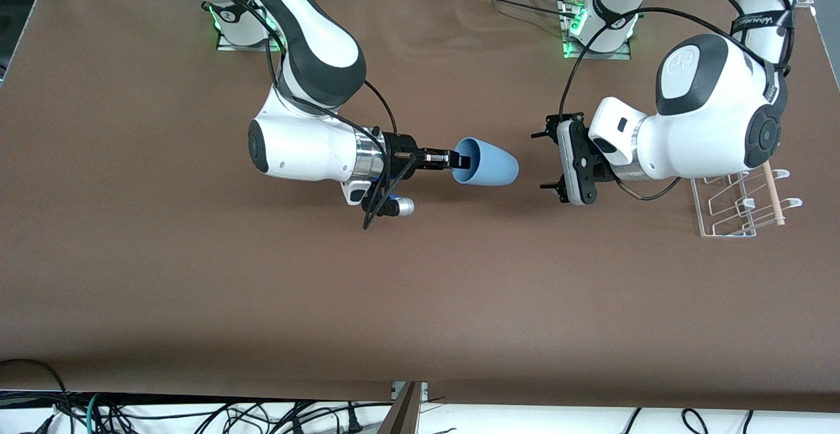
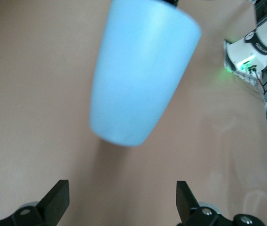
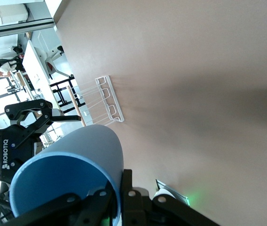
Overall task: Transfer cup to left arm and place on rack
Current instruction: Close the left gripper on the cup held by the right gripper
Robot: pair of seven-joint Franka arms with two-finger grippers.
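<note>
The light-blue cup (image 1: 489, 163) hangs on its side in the air over the middle of the table. My right gripper (image 1: 459, 160) is shut on its rim, one finger inside and one outside. In the right wrist view the cup (image 3: 72, 165) fills the corner by the right gripper (image 3: 119, 188). My left gripper (image 1: 545, 161) is open and empty, facing the cup's base with a gap between them. In the left wrist view the cup (image 2: 140, 75) is ahead of the spread left gripper (image 2: 121, 193). The rack (image 1: 741, 207) stands at the left arm's end of the table, partly hidden under that arm.
A wooden dowel (image 1: 773, 194) lies across the rack. The rack (image 3: 107, 99) also shows in the right wrist view. The brown table cover (image 1: 262, 303) runs to the front edge, with cables below it.
</note>
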